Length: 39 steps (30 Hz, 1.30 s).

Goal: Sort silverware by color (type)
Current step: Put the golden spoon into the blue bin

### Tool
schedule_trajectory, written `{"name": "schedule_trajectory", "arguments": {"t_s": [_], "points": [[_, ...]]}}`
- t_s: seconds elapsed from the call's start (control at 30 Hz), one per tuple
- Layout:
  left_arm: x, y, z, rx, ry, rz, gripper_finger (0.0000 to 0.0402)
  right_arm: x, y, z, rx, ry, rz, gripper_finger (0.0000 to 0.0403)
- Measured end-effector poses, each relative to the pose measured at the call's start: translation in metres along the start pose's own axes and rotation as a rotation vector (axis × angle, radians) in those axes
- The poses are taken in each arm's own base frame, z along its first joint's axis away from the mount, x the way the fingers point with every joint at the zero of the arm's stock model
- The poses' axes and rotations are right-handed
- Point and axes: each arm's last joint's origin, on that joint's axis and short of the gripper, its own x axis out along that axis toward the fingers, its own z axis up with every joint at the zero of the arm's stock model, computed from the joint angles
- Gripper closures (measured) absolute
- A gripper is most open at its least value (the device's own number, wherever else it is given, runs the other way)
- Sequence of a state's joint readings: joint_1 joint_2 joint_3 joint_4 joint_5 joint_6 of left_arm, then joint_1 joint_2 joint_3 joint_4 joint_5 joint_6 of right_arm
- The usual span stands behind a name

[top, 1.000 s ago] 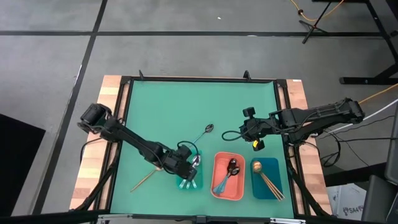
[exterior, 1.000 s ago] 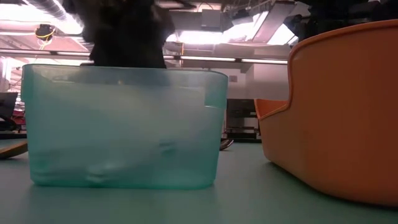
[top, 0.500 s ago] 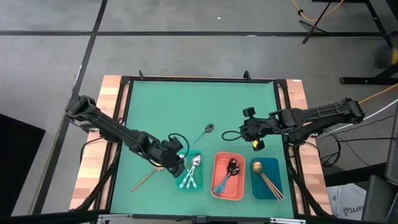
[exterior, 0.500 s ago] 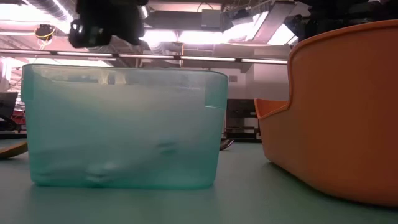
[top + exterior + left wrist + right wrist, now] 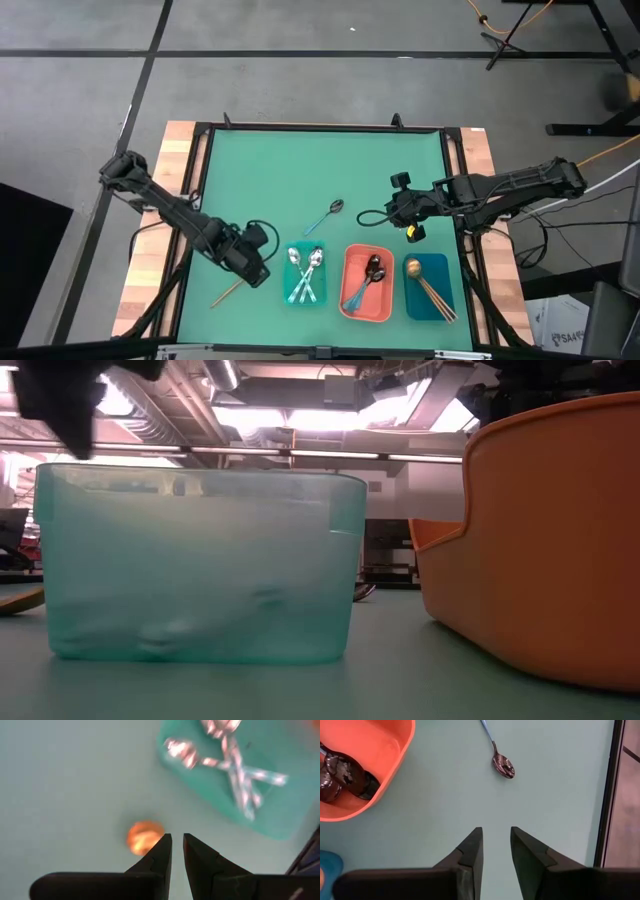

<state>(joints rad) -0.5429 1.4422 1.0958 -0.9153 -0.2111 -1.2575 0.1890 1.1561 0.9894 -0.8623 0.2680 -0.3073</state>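
Silverware is mostly sorted: three silver spoons with light-teal handles (image 5: pixel 304 272) lie crossed in the teal tray (image 5: pixel 322 297), dark spoons (image 5: pixel 372 270) rest in the coral tray (image 5: pixel 347 285), and gold-copper spoons (image 5: pixel 425 281) sit in the dark blue tray (image 5: pixel 447 272). Two pieces remain loose on the green table (image 5: pixel 270 170): a gold-copper spoon with a thin brown handle (image 5: pixel 232 290) near the front left, and a dark spoon with a bluish handle (image 5: pixel 326 216) out in the middle. The left gripper (image 5: pixel 252 264) hangs just beside the teal tray with its fingers nearly pressed together and nothing between them; in its wrist view the copper bowl (image 5: pixel 144 836) shows close to the fingertips. The right gripper (image 5: pixel 398 205) waits over the table well apart from the trays, fingers slightly parted and empty, with the loose dark spoon (image 5: pixel 501 758) ahead of it. The step in hand looks like the approach to the stray copper spoon. Next, the left fingers would need to spread, descend astride the spoon, and pinch it for carrying to the dark blue tray.
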Motion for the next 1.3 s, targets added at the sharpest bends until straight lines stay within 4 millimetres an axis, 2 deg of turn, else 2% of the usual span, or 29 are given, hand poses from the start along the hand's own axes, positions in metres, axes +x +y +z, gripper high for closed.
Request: {"name": "schedule_trajectory", "arguments": {"t_s": [0.33, 0.7, 1.0, 1.3], "points": [[-0.006, -0.005, -0.037, 0.018, 0.040, 0.020, 0.0360, 0.000, 0.000, 0.000, 0.000, 0.000, 0.000, 0.0315], [0.014, 0.004, -0.073, 0.013, 0.066, -0.005, 0.0360, 0.000, 0.000, 0.000, 0.000, 0.000, 0.000, 0.0315], [0.042, 0.017, -0.084, 0.005, 0.088, -0.056, 0.0360, 0.000, 0.000, 0.000, 0.000, 0.000, 0.000, 0.0315], [0.057, 0.031, -0.083, -0.009, 0.082, -0.020, 0.0360, 0.000, 0.000, 0.000, 0.000, 0.000, 0.000, 0.0315]]}}
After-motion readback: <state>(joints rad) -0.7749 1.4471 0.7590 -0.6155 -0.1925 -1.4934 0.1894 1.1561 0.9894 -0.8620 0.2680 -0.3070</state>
